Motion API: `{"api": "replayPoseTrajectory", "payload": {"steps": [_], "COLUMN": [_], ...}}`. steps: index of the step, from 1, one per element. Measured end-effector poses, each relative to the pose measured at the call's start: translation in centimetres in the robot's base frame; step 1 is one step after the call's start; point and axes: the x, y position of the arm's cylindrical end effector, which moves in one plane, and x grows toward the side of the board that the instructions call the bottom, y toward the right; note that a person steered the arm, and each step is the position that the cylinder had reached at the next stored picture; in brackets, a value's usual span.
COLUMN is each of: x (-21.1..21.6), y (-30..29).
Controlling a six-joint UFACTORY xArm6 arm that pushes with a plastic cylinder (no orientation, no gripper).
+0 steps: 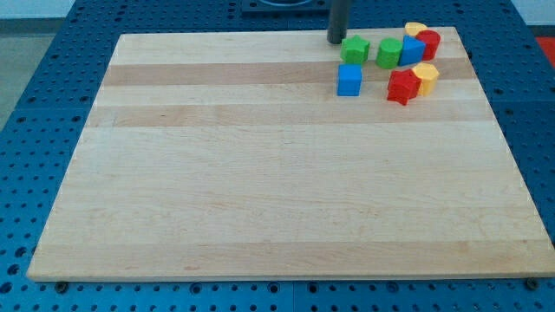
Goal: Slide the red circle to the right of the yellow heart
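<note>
The red circle (429, 43) sits near the board's top right corner. It touches a yellow block (414, 29) just up and to its left, which looks like the yellow heart and is partly hidden. My tip (336, 41) rests on the board near the top edge, just left of the green star (354, 49) and well left of the red circle. It touches no block that I can make out.
A second green block (389, 53) and a blue block (411, 49) stand between the green star and the red circle. Below them are a blue cube (349, 80), a red star (401, 87) and a yellow hexagon (425, 77). The board's right edge (486, 95) is close by.
</note>
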Motion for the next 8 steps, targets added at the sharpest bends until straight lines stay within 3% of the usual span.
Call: {"api": "replayPoseTrajectory", "payload": {"steps": [1, 2, 3, 5, 6, 7, 8], "x": [0.6, 5.6, 13.1, 27.4, 28.0, 25.4, 18.8], "y": [-3.3, -5.0, -4.8, 3.6, 10.4, 15.3, 16.7]}}
